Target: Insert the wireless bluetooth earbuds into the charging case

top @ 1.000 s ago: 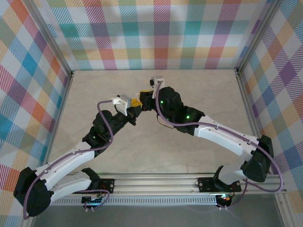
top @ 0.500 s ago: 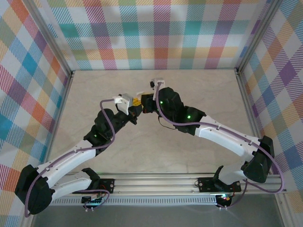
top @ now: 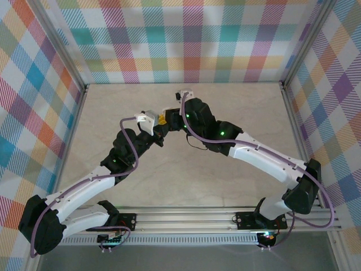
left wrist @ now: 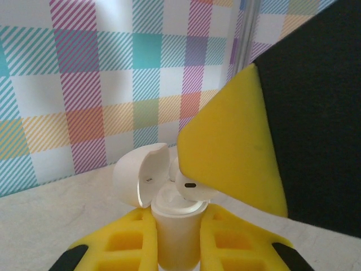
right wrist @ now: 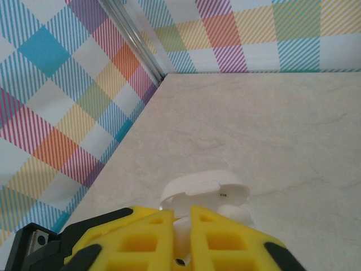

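Left pincer (left wrist: 177, 244) clamps the charging case (left wrist: 175, 223) (lid open), right pincer (right wrist: 179, 221) pinches a white earbud (left wrist: 190, 186); next we lower it straight.

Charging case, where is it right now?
In the left wrist view the case sits bottom centre, lid open, between the left gripper's fingers. A white earbud, held by the right gripper, is at its mouth.
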